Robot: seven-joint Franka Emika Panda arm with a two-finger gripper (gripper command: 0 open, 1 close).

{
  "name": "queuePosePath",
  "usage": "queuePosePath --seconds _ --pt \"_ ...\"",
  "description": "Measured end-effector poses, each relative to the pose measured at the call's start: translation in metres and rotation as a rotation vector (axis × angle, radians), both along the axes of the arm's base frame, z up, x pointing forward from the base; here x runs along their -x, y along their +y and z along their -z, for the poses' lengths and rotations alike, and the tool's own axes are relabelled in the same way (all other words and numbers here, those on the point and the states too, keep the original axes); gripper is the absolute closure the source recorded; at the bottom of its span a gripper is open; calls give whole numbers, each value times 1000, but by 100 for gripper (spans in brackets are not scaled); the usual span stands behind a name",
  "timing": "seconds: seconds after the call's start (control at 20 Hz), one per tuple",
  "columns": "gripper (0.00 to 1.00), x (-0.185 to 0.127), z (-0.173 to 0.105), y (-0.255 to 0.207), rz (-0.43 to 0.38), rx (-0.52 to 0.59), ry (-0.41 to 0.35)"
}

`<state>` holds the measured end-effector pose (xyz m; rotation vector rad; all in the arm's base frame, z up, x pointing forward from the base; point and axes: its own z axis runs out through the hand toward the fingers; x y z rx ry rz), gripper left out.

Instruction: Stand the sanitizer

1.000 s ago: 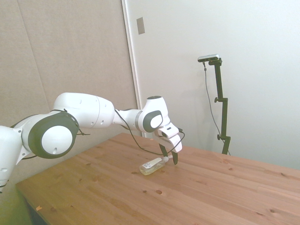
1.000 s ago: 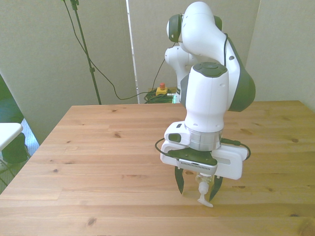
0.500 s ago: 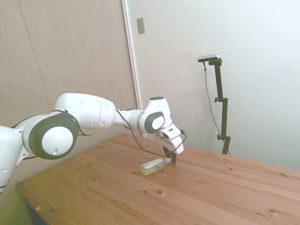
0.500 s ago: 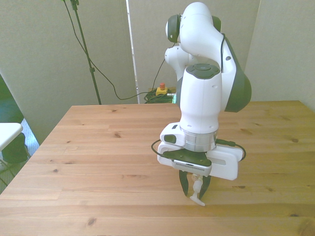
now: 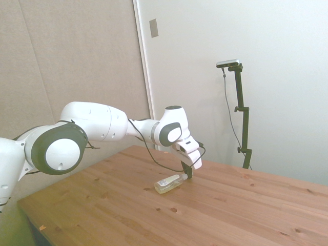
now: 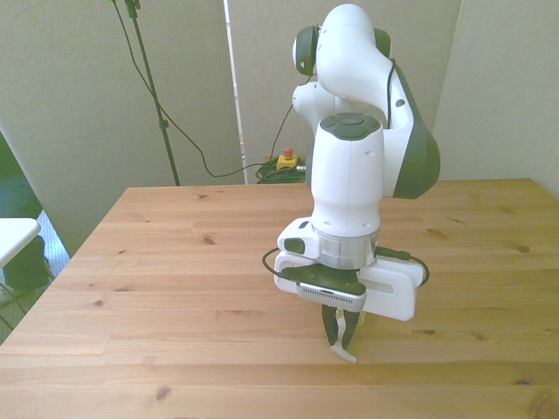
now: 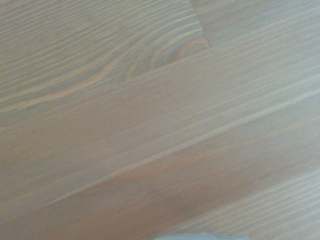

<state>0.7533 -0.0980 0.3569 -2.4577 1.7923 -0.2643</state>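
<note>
The sanitizer [image 5: 169, 183] lies on its side on the wooden table [image 5: 230, 210], a small clear bottle with pale yellowish liquid and a white label. Its white pump top points toward my gripper [image 5: 186, 172], which is shut on that pump end just above the tabletop. In the front view only the white pump tip [image 6: 343, 353] shows, poking out below the closed fingers of my gripper [image 6: 340, 330]; the bottle's body is hidden behind the hand. The wrist view shows blurred wood grain and a pale sliver at its edge.
The wooden table [image 6: 175, 262] stretches wide around the gripper on both sides. A red-and-yellow button box [image 6: 285, 161] sits behind the table, near the robot's base.
The fingers have closed from open to shut around the sanitizer's pump end. The hand has shifted slightly toward the front view's left.
</note>
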Motion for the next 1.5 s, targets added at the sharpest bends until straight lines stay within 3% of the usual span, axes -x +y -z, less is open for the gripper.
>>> queuePosePath --seconds 0.15,0.45,0.65,0.85,1.15,1.5 --pt "100 -2 -11 1 42 -2 -35" --pt "100 2 -67 16 107 71 -185" --pt "100 28 -102 50 154 202 -311" --pt "100 61 -119 78 217 324 -401" --pt "100 93 -121 103 336 505 -527" --pt "100 110 -97 122 487 659 -636"
